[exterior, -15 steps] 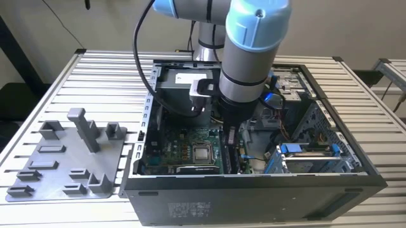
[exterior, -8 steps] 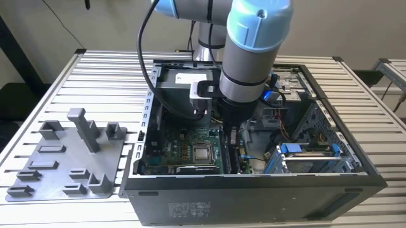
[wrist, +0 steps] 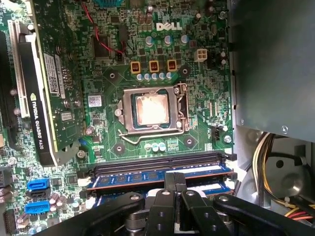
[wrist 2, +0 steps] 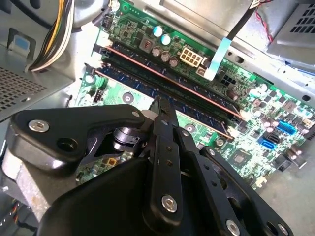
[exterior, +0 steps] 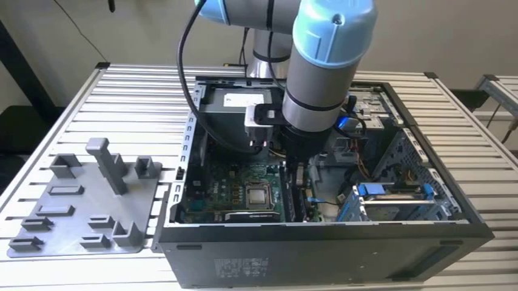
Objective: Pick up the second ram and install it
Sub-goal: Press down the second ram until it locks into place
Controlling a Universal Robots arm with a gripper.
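Observation:
My gripper (wrist: pixel 175 181) is down inside the open computer case (exterior: pixel 324 248), over the memory slots of the green motherboard (wrist: pixel 197 98). Its black fingertips (wrist 2: pixel 160 104) are together and rest on the top edge of the second ram (wrist 2: pixel 202 115), a long dark blue stick with a pale label (wrist: pixel 210 187). That stick lies in its slot, parallel to another stick (wrist 2: pixel 187 81) in the neighbouring slot. The jaws are shut and do not clasp the stick. In the exterior view the gripper (exterior: pixel 297 176) reaches straight down beside the processor socket (exterior: pixel 259 195).
A grey fixture tray (exterior: pixel 81 206) lies on the slatted table at the exterior view's left. Inside the case are the grey power supply (exterior: pixel 235 103), a graphics card (wrist: pixel 37 113), a cable bundle (wrist: pixel 275 162) and a drive cage with blue clips (exterior: pixel 396 197).

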